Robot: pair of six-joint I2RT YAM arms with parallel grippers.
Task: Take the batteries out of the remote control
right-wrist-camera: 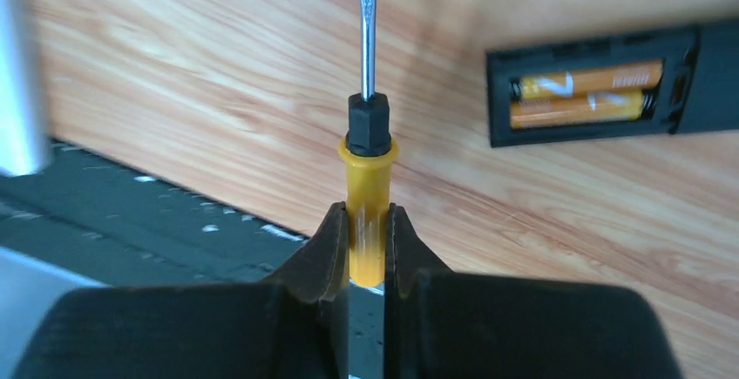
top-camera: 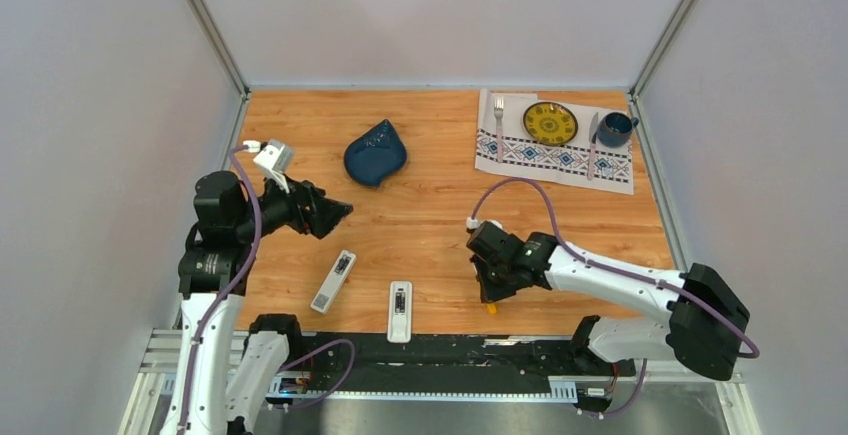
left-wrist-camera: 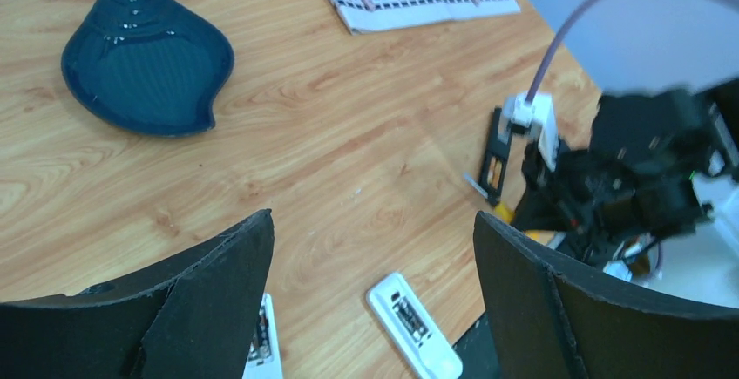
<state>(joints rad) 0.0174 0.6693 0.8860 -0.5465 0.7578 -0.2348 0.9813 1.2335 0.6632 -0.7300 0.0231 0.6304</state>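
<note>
Right wrist view gives us the clearest look: the right gripper (right-wrist-camera: 367, 233) has its fingers (right-wrist-camera: 321, 261) pressed together on the yellow handle of a screwdriver (right-wrist-camera: 367, 148). The metal shaft runs ahead and is cut off by the top edge, so we cannot see its tip. Two orange batteries (right-wrist-camera: 582, 93) lie side by side in the open compartment of a black remote (right-wrist-camera: 713, 74). They are ahead of the fingers and off to their right, apart from the shaft. The remote's right end runs out of the frame.

From the top view we find the right arm covering that remote, and only the butt of the handle pokes out behind the fingers.

On the left wrist view the left gripper (left-wrist-camera: 373, 222) has its fingers (left-wrist-camera: 218, 301) wide apart with nothing between them, above the table (left-wrist-camera: 331, 135). A white remote (left-wrist-camera: 414, 325) shows between the two fingers, nearer the right one, with its near end cut off. A second white remote (left-wrist-camera: 261, 344) is half hidden behind the left finger. Both backs look open, but what sits inside is too small for us to tell. A blue dish (left-wrist-camera: 148, 65) lies well ahead of the left finger
</note>
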